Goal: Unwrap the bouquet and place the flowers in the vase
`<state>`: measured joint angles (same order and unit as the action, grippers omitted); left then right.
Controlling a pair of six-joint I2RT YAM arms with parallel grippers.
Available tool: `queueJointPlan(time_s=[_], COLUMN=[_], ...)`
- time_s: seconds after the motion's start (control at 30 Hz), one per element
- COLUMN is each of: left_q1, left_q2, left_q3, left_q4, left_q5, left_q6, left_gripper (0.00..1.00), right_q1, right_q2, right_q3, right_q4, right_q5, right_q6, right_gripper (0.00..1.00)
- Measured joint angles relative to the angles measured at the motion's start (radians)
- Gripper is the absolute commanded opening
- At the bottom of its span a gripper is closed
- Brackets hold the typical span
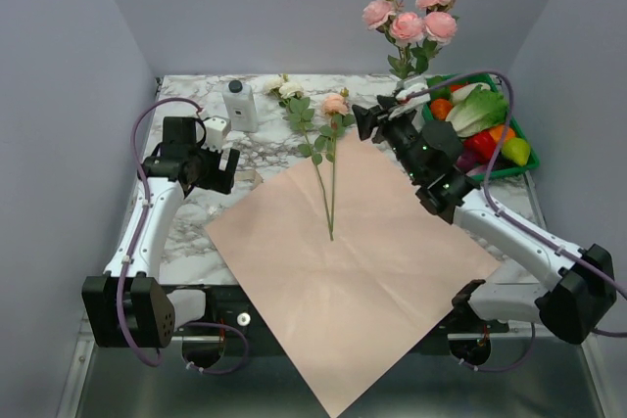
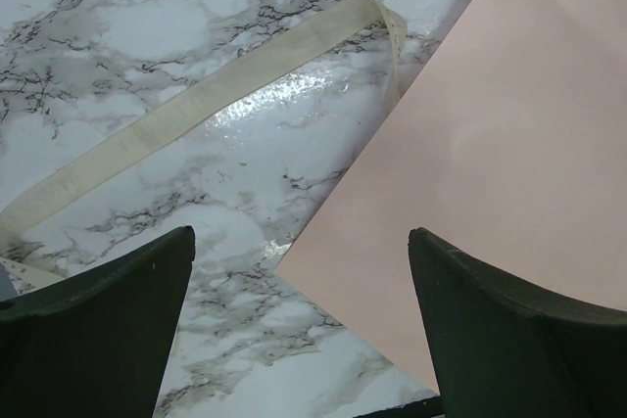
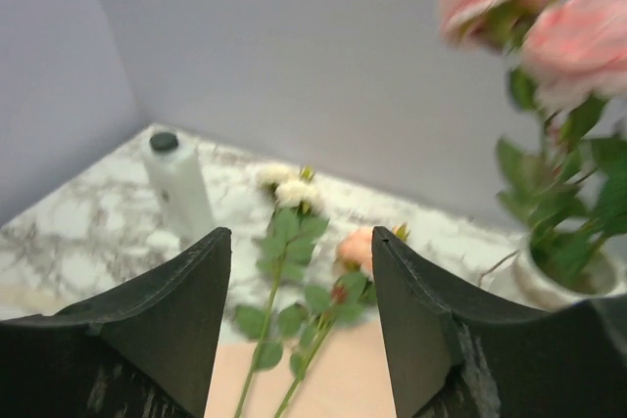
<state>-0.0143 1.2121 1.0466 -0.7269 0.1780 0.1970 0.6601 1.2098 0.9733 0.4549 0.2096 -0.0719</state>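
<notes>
Nearest the arm bases, the pale pink wrapping paper (image 1: 343,271) lies opened flat over the middle of the worktop (image 1: 191,232), one sheet. At about 9 o'clock from it the left tool (image 2: 302,237) hovers over the marble at the paper's corner, jaws wide apart and empty, with one cream ribbon (image 2: 196,105) loose just beyond. Two flowers lie on the sheet, stem ends almost meeting and heads pointing to 12 o'clock: a cream-white stem (image 1: 315,159) and a peach one (image 1: 334,173). Past them, at 1 o'clock, the right tool (image 3: 301,242) hangs with jaws apart and nothing between them, close beside the vase (image 3: 524,291), which holds the pink roses (image 1: 411,22): four open blooms and, it seems, two buds. One white capped bottle (image 1: 240,105) stands at 11 o'clock, one green tray (image 1: 519,165) of vegetables at 2 o'clock. The risks I see: the right arm brushing the leaves and tipping the slim vase, or jaws closing on both thin stems, or on paper, because they lie so close.
</notes>
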Motion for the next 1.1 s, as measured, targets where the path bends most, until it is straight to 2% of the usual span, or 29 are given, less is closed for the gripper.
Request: queueJointPlan(time_s=[0.1,0.23,0.43,0.57,0.63,0.77,1.1], left_q1=[0.000,0.000,0.000,0.000,0.000,0.000,0.000], left_q2=[-0.005,-0.011,-0.025,-0.027,-0.027,-0.027,-0.027], left_q3=[-0.006,-0.008,-0.008,-0.008,-0.008,-0.008,-0.008], left_q4=[-0.002,-0.013,-0.022,-0.023,-0.023,-0.023,-0.023], left_q5=[0.001,0.002,0.002,0.001,0.002,0.001,0.001], left_q6=[-0.003,-0.003,-0.003,-0.003,-0.003,-0.003,0.004], left_gripper=[0.99,0.99,0.99,0.99,0.99,0.99,0.99], right_q1=[0.024,0.062,0.084,0.084,0.084,0.084,0.077], right_q2=[0.097,0.306,0.619,0.763,0.824,0.915,1.033], right_q3=[0.039,0.170,0.511,0.694,0.768,0.851,0.894], right_q4=[-0.134,-0.325,-0.646,-0.799,-0.865,-0.942,-1.030], right_q5=[-0.025,-0.044,-0.097,-0.111,-0.115,-0.115,-0.115], right_q6=[0.077,0.131,0.192,0.215,0.226,0.248,0.292], right_gripper=[0.61,0.61,0.60,0.59,0.53,0.52,0.52])
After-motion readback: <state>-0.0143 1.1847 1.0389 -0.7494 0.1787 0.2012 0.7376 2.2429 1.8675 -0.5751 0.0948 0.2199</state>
